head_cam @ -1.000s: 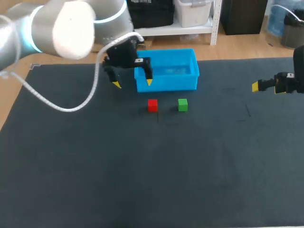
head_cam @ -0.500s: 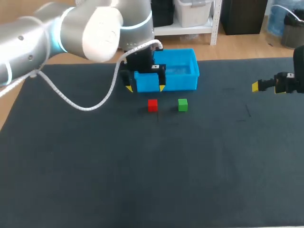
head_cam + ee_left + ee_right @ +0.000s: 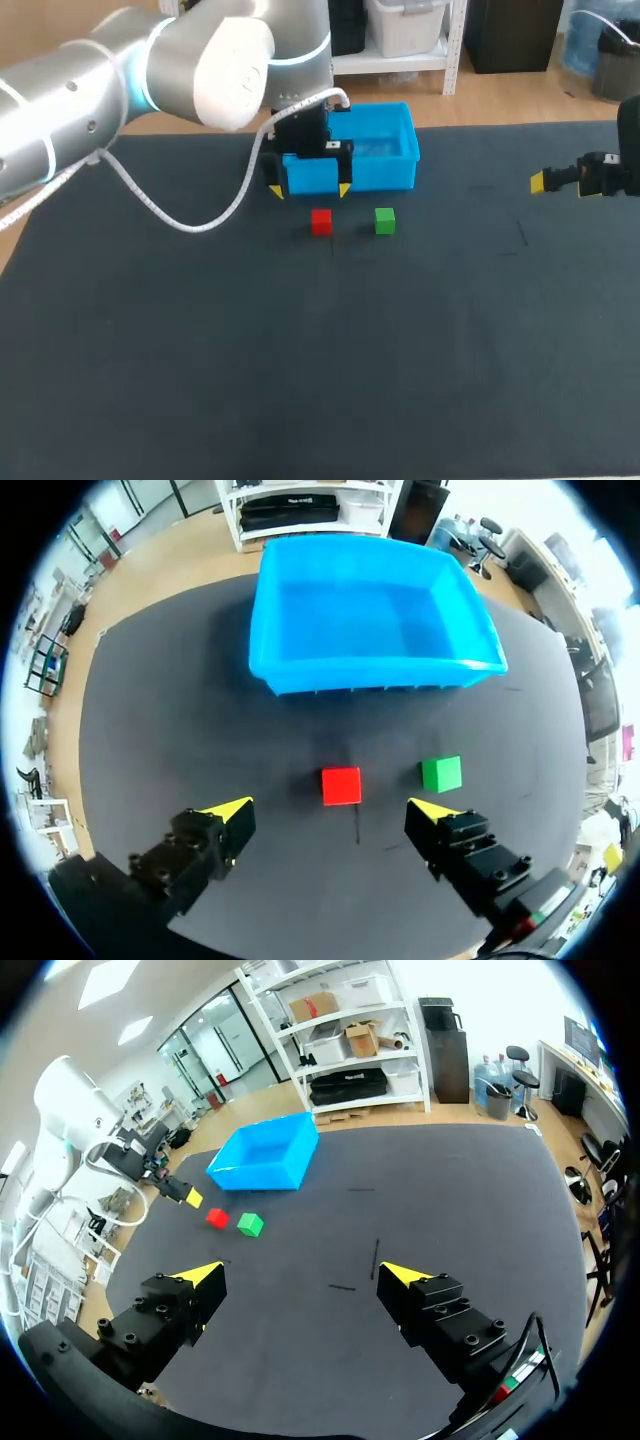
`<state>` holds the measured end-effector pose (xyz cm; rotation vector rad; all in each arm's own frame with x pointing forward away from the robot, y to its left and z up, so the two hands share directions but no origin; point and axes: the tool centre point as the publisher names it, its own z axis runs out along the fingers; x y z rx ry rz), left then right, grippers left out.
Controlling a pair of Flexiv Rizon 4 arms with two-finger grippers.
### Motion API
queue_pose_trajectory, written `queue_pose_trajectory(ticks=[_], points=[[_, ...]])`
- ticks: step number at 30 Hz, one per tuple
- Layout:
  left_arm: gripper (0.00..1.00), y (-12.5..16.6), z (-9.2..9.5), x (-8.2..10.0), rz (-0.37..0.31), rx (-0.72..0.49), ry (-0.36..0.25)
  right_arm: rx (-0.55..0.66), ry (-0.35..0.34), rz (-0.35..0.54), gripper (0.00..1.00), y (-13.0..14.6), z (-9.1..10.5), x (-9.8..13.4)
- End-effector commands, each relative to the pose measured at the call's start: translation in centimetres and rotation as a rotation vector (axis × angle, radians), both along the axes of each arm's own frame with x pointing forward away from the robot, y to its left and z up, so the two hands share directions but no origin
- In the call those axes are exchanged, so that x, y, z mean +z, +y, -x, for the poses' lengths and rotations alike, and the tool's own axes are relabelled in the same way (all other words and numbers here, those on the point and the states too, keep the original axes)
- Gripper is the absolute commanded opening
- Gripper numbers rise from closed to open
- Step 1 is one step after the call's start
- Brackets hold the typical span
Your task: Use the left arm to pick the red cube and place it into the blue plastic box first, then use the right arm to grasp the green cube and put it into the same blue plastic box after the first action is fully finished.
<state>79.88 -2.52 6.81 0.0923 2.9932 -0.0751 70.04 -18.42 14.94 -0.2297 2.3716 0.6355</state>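
— How is the surface described?

— A dark, matte table (image 3: 300,380) is seen. A few short thin lines (image 3: 357,825) are marked on it, one of them just beside the red cube (image 3: 321,221).

— Where is the blue plastic box (image 3: 380,176) placed, and how is it turned?

— It is set toward the far edge, opening upward. Its long axis runs from side to side across the table, and nothing can be made out inside it.

— And the cubes?

— They are laid on the table near the box's long front wall, in a row parallel to that wall. The red cube is on the left and the green cube (image 3: 385,221) on the right, near each other but apart. Their faces are roughly squared with the wall.

— How is the left gripper (image 3: 331,809) held?

— It is held above the table, fingers spread wide, with nothing gripped. In the left wrist view the red cube is found just ahead of the gap between the fingers. A white cable (image 3: 190,225) is looped below the left arm (image 3: 150,70).

— And the right gripper (image 3: 302,1274)?

— It is kept over the table's right side, well apart from the cubes, fingers parted and nothing held.
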Motion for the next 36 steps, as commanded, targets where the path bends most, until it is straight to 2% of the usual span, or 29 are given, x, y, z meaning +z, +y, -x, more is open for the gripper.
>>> queue_pose_trajectory(ticks=[1, 8, 22, 36], points=[[1.0, -0.4, -0.5, -1.0, 0.001, 0.003, -0.002, 0.001, 0.001, 0.001, 1.0, 0.0, 0.0, 0.0], [1.0, -0.3, -0.9, -2.6, 0.002, 0.012, -0.025, 0.001, 0.001, 0.001, 1.0, 0.0, 0.0, 0.0], [1.0, -0.1, -1.3, -5.7, 0.028, 0.061, -0.007, 0.001, 0.001, 0.001, 1.0, 0.0, 0.0, 0.0], [1.0, -0.5, -1.5, -6.9, 0.019, 0.066, -0.005, 0.001, 0.001, 0.001, 1.0, 0.0, 0.0, 0.0]])
